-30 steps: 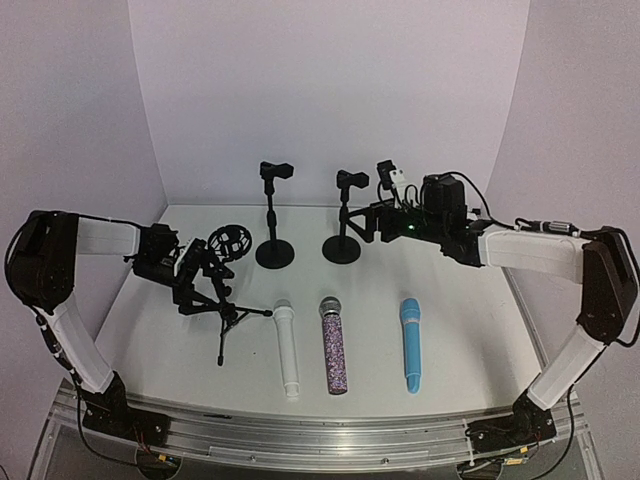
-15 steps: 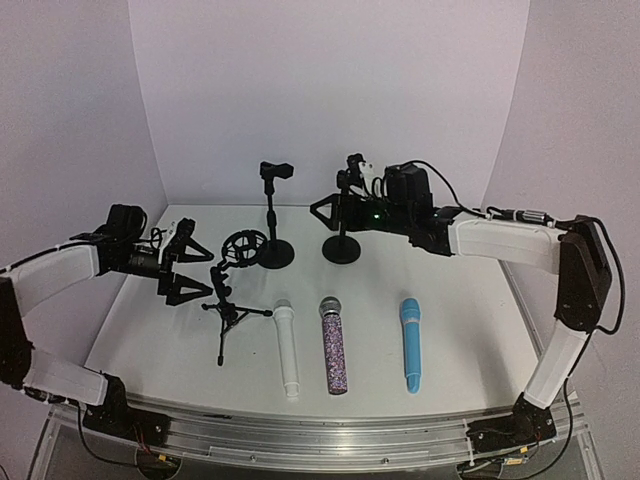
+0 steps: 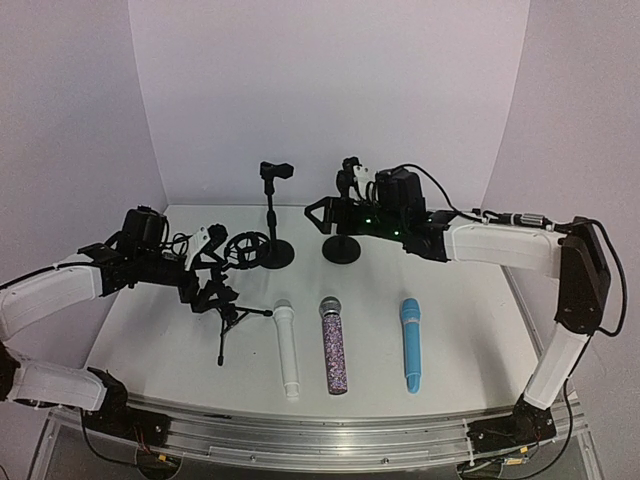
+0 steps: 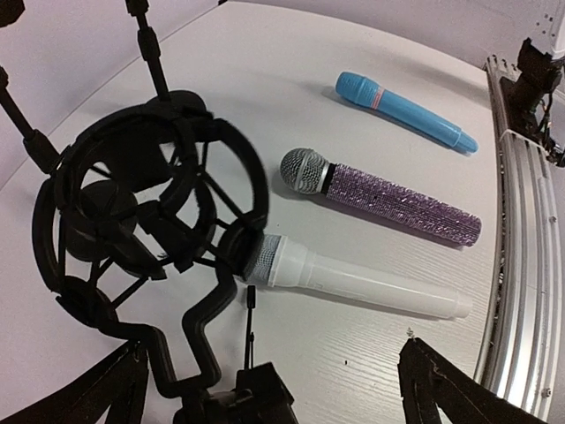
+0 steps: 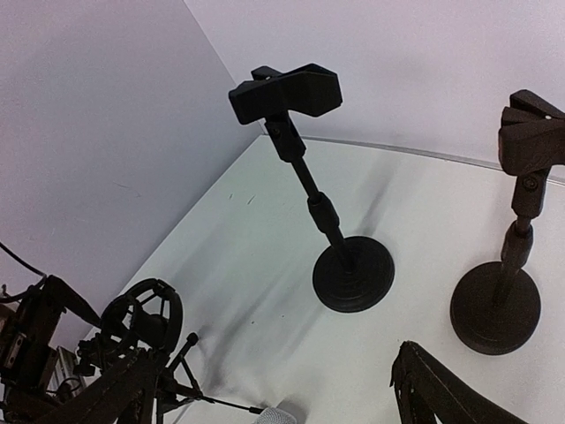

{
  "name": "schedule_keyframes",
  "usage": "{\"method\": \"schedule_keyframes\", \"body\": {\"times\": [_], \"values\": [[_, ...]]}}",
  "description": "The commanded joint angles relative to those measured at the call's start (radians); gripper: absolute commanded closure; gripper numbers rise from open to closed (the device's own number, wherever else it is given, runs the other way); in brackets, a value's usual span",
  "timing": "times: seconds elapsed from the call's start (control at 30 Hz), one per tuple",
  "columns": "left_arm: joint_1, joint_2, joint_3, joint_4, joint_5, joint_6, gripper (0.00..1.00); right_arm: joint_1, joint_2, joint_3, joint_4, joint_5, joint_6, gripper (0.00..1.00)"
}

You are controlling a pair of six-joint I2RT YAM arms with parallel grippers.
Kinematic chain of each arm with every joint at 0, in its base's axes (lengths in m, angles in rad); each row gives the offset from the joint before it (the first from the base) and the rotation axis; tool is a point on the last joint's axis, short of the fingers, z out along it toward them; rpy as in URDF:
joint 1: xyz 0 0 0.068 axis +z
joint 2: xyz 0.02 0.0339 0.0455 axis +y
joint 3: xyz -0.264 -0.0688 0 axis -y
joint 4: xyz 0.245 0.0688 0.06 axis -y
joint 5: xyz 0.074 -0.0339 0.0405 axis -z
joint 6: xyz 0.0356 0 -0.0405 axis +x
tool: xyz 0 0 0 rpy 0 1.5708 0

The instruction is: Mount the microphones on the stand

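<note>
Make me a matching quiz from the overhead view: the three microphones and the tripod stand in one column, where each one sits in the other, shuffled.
Things:
1 white microphone
2 purple glitter microphone
3 light blue microphone
4 tripod stand

Places:
A middle of the lying row
B standing left of the row
C right end of the row
D left end of the row

Pairs: 1-D, 2-A, 3-C, 4-B

Bright, even light; soft shadows; wrist views distorted.
</note>
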Motion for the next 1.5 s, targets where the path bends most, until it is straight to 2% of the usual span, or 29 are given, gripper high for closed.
{"method": "schedule_keyframes", "body": {"times": [0.0,0.27,0.37,0.53,0.6,0.73,0.9,1.07,1.3,1.33,1.47], "values": [[-0.030,0.052,0.098,0.027,-0.209,-0.083,0.05,0.015,-0.065,-0.030,0.002,0.061,-0.011,0.10],[-0.066,0.034,0.090,0.021,-0.227,-0.093,0.30,0.022,-0.069,-0.033,0.002,0.084,-0.030,0.10],[-0.066,0.020,0.088,0.012,-0.223,-0.084,0.35,0.023,-0.063,-0.026,0.002,0.080,-0.040,0.10],[-0.066,0.014,0.100,-0.009,-0.208,-0.086,0.49,0.023,-0.052,-0.011,0.001,0.067,-0.048,0.10],[-0.067,0.018,0.106,-0.021,-0.203,-0.087,0.49,0.023,-0.051,-0.010,0.001,0.063,-0.049,0.10],[-0.066,0.018,0.108,-0.058,-0.198,-0.066,0.42,0.023,-0.061,-0.022,0.001,0.064,-0.052,0.10],[-0.065,0.019,0.107,-0.063,-0.218,-0.050,0.44,0.022,-0.075,-0.040,0.001,0.074,-0.060,0.10],[-0.065,0.023,0.108,-0.060,-0.203,-0.052,0.63,0.023,-0.080,-0.042,0.001,0.076,-0.071,0.10],[-0.065,0.011,0.128,-0.071,-0.166,-0.081,0.97,0.023,-0.086,-0.040,0.001,0.078,-0.093,0.10],[-0.065,0.005,0.130,-0.070,-0.161,-0.090,1.00,0.023,-0.085,-0.040,0.001,0.077,-0.093,0.09],[-0.065,-0.028,0.140,-0.035,-0.158,-0.119,1.00,0.022,-0.074,-0.037,-0.001,0.064,-0.080,0.09]]}}
